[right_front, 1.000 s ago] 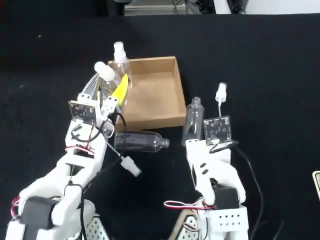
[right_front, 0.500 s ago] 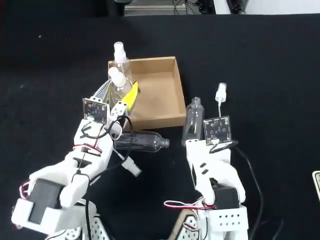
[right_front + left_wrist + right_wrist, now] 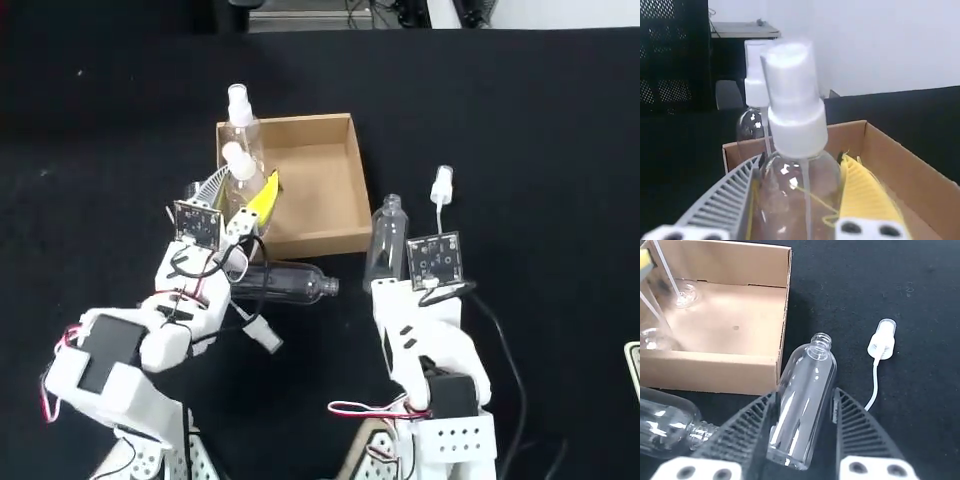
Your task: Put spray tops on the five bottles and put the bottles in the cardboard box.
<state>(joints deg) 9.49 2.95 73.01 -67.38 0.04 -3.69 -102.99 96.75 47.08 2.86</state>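
We see soft, even light from above on the black desk, faint shadow inside the box, and small glints on the clear bottle.

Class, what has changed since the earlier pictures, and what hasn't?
The left hand, shut on a capped bottle, carried it rightward over the cardboard box's left side, beside the bottle standing there. The right hand, its open bottle, the lying bottle and both loose spray tops kept still.

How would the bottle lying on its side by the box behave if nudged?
The bottle looks round and lies on its side, so it would probably roll. Clear, empty and uncapped, it is likely light and easily shoved.
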